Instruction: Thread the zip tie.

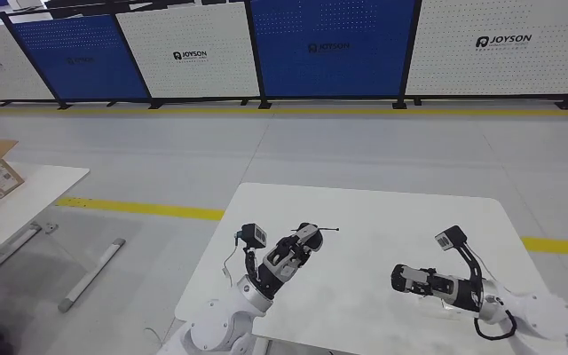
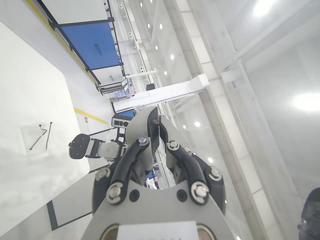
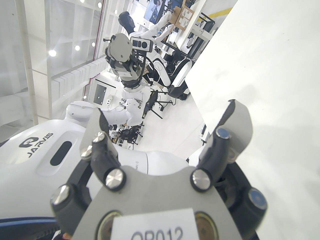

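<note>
- left gripper: jaws together, clamped on a thin black zip tie. It is held above the near-left part of the white table, with the free end sticking out sideways toward the table's middle.
- left wrist view agrees: the pads are pressed onto a thin dark strip, with no gap.
- right gripper: jaws wide apart, nothing between them. It sits high over the near-right part of the table, well apart from the left gripper and pointed toward it.
- two spare zip ties lie loose on the table beneath the right gripper, close together at one end; can't tell whether they touch.
- progress, my read: pickup is done, threading hasn't started. The held tie looks straight, with no loop. Can't make out which end is the head.
- left to do: right gripper takes the free end, bends the tie round, feeds the tail through the head and pulls it through.
- early stage overall.
</note>
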